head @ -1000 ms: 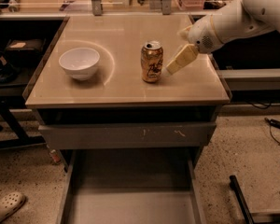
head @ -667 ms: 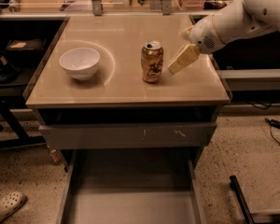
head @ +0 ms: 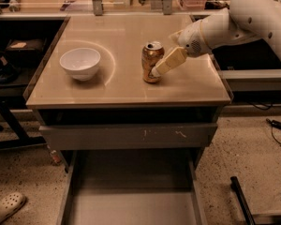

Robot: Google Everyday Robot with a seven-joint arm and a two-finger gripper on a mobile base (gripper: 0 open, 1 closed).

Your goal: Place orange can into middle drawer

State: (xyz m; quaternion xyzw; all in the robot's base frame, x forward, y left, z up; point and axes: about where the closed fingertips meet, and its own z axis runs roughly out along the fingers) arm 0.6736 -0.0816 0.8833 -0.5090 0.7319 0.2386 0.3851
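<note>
The orange can (head: 151,60) stands upright on the tan table top (head: 122,86), right of centre. My gripper (head: 160,68) reaches in from the right on the white arm (head: 234,22) and is right against the can's right side, low on it. The middle drawer (head: 131,205) is pulled out below the table's front, grey, with a plain bare floor.
A white bowl (head: 80,63) sits on the table left of the can. A closed grey drawer front with white scratches (head: 131,136) is above the open drawer. A shoe (head: 7,205) lies on the floor at lower left, and cables (head: 276,125) lie at right.
My gripper has moved left and slightly down, from a small gap beside the can to right against its right side. The can and bowl have not moved.
</note>
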